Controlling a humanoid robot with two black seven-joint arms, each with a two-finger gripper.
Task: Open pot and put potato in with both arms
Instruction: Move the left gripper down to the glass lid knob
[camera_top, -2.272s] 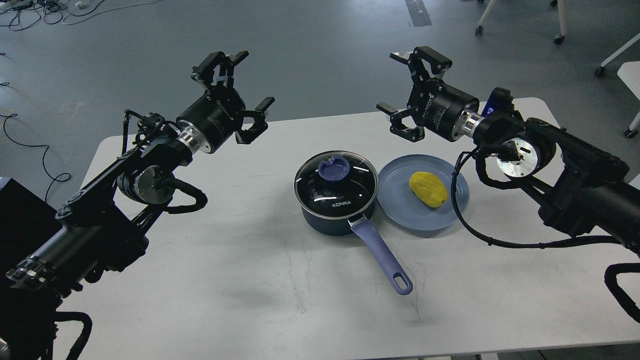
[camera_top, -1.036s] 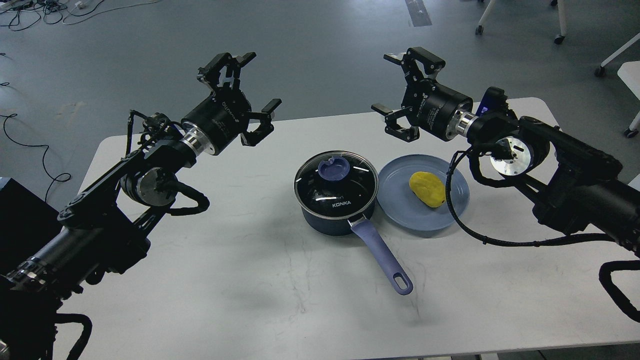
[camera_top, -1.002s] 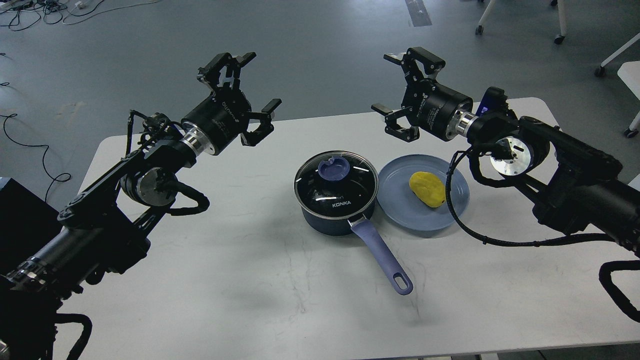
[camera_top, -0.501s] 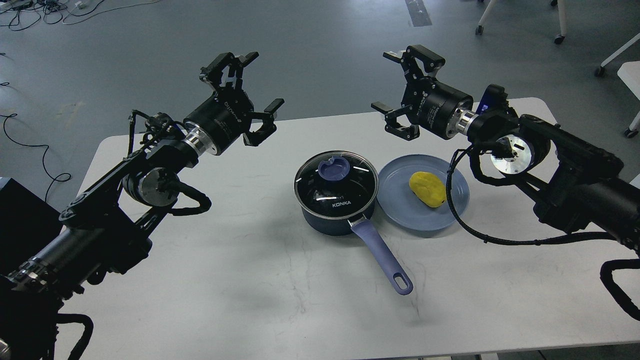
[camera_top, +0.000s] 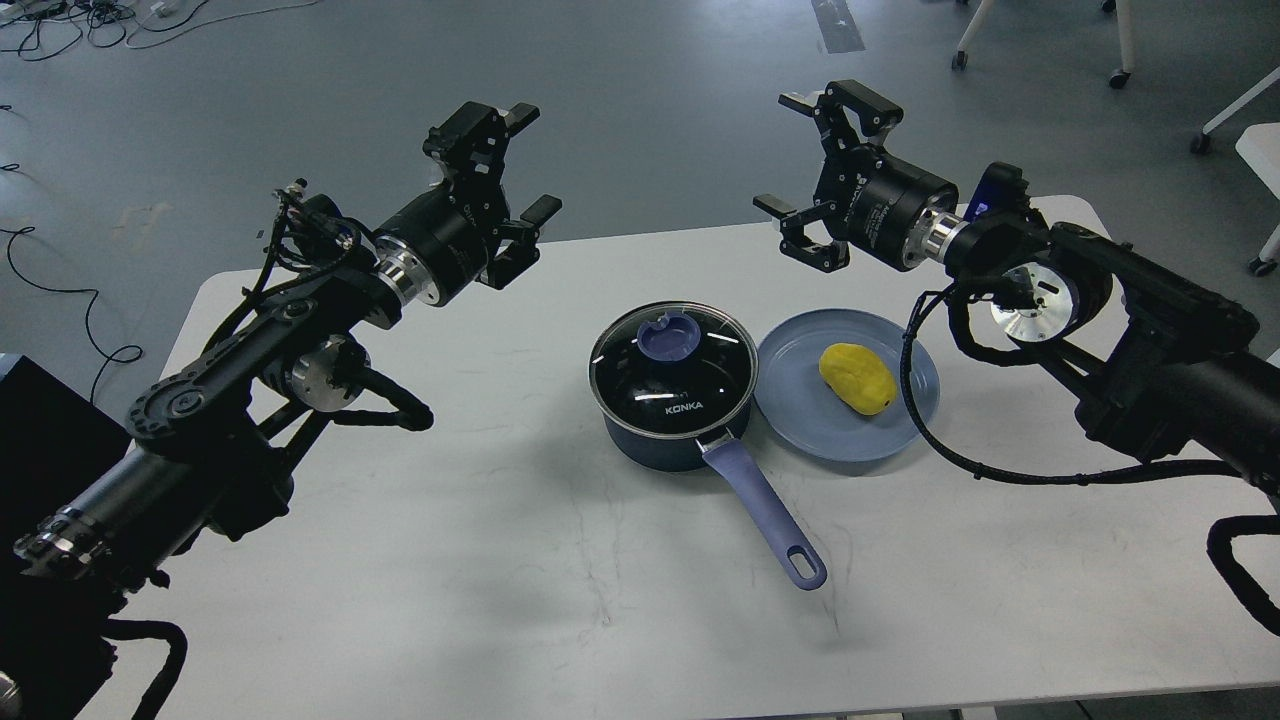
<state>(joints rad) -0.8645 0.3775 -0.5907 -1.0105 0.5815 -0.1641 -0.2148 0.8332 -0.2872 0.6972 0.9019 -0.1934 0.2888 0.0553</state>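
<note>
A dark blue pot (camera_top: 672, 440) stands mid-table with its glass lid (camera_top: 672, 367) on, a purple knob (camera_top: 668, 339) on top and a purple handle (camera_top: 765, 514) pointing toward me. A yellow potato (camera_top: 857, 378) lies on a blue plate (camera_top: 800, 395) just right of the pot. My left gripper (camera_top: 522, 160) is open and empty, held high to the upper left of the pot. My right gripper (camera_top: 800, 155) is open and empty, held high above the plate's far side.
The white table (camera_top: 560, 560) has its far edge behind the pot. Chair legs with castors (camera_top: 1118, 76) stand on the grey floor at the far right. Cables (camera_top: 60, 290) lie on the floor at the left.
</note>
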